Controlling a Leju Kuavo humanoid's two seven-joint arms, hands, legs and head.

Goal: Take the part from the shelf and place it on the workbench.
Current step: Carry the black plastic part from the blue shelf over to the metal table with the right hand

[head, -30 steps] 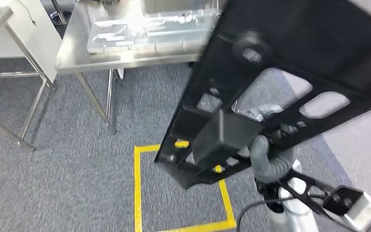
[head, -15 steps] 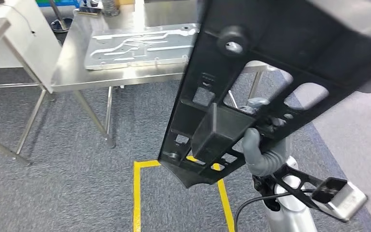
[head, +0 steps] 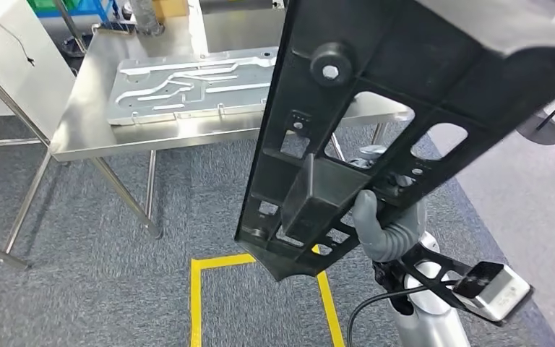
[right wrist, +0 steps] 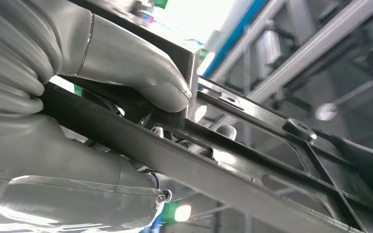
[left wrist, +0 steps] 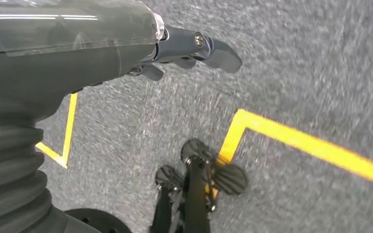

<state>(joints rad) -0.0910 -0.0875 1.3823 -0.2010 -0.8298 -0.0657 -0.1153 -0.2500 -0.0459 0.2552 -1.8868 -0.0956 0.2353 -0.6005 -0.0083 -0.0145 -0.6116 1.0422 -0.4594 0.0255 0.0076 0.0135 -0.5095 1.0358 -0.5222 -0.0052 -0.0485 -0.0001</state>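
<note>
- Workbench [head: 79, 137] now lower and more fully in the head view than a second ago, with more of its far edge showing; whole picture shifted at once, so read as the camera turning toward the bench, not the bench moving.
- Means the carry leg is under way: part off the shelf already, bench near but not yet reached, placing not yet done.
- Part [head: 405, 94] held up in front of the head camera, tilted, covering the bench's right end from view; no contact with the bench surface visible.
- Right hand [head: 377, 231] grasping the part near its lower end, grey thumb hooked up onto the frame beside a boxy block; in the right wrist view, thumb [right wrist: 141, 73] pressed against the block, part [right wrist: 252, 160] clamped between thumb and the rest of the hand.
- Left hand [left wrist: 194, 48] hanging over grey carpet and yellow floor tape [left wrist: 296, 141], holding nothing, fingers loosely extended.
- Look of the part: black, flat, rigid-seeming frame, long and broad, pierced by several rounded cut-outs and small slots, one round boss near the upper end, one raised rectangular block lower down.
- Already on the bench: silver metal plate [head: 188, 83] with raised channel shapes, lying flat, taking much of the left half of the top.
</note>
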